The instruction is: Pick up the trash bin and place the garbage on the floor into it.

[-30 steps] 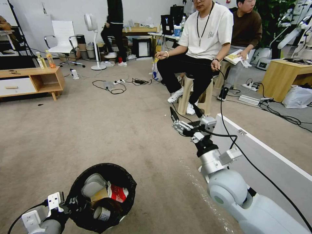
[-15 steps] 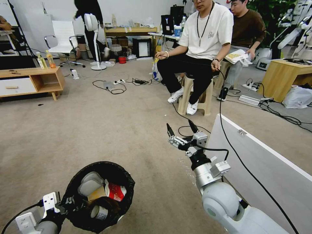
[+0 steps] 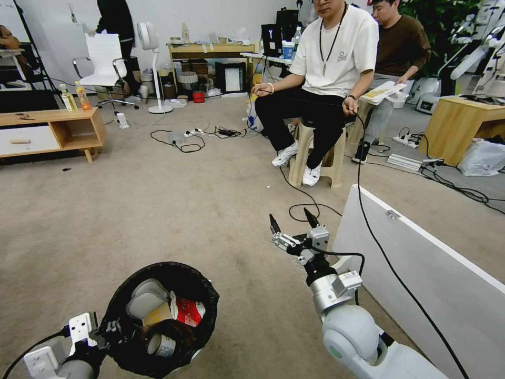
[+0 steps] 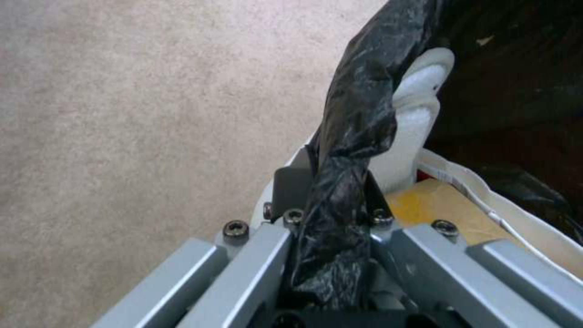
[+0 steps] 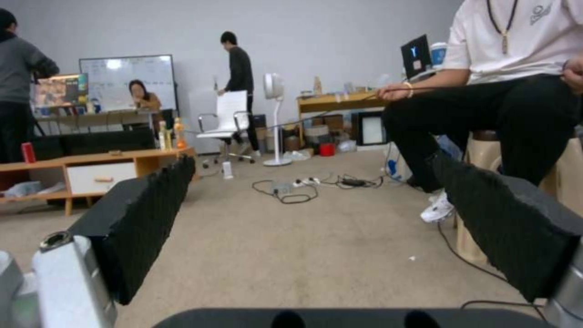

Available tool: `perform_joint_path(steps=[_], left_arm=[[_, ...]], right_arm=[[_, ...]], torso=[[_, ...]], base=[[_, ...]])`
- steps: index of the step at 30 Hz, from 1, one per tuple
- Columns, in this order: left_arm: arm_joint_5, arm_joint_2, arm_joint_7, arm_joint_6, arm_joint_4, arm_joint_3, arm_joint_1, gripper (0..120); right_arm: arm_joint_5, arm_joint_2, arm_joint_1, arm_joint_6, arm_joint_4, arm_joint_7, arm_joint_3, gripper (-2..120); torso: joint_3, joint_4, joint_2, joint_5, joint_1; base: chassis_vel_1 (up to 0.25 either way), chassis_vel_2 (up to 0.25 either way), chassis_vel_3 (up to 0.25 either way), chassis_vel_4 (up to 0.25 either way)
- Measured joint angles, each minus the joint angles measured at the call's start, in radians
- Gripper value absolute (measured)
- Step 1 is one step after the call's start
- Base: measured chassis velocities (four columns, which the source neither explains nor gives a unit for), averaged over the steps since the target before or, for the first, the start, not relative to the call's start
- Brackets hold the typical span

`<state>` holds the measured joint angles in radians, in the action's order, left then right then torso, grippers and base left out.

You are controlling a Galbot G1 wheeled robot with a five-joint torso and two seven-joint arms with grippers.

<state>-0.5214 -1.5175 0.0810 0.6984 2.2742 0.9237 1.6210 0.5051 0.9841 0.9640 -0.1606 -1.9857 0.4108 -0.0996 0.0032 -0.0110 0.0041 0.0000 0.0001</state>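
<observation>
Gripping trash bin (image 3: 158, 316) rim: left pincer (image 3: 108, 330); right pincer (image 3: 292, 223) released, floor (image 3: 158, 210) ahead.

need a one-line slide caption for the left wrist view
Left gripper clamped on the crinkly black plastic bag liner at the rim of the trash bin, above beige carpet.

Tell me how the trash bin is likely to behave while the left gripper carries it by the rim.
Gripped at one side by the left gripper, the trash bin probably hangs tilted. The black bag bunched between the fingers looks thin, so the hold may slip. The garbage inside looks light and may shift.
</observation>
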Motion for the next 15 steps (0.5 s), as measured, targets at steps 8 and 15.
perform_joint_path(steps=[8, 15], left_arm=[[-0.007, -0.003, 0.001, 0.001, 0.014, 0.01, 0.005, 2], [-0.009, -0.003, 0.001, 0.001, 0.019, 0.021, 0.008, 2]], right_arm=[[-0.009, 0.008, -0.004, -0.003, -0.002, -0.001, 0.006, 100], [-0.016, 0.008, -0.001, -0.001, -0.026, 0.0, 0.021, 100]], torso=[[0.0, 0.0001, 0.0, 0.0, 0.0], [0.0, 0.0003, 0.0, 0.0, 0.0]], base=[[0.037, 0.04, 0.032, 0.038], [0.084, 0.085, 0.097, 0.097]])
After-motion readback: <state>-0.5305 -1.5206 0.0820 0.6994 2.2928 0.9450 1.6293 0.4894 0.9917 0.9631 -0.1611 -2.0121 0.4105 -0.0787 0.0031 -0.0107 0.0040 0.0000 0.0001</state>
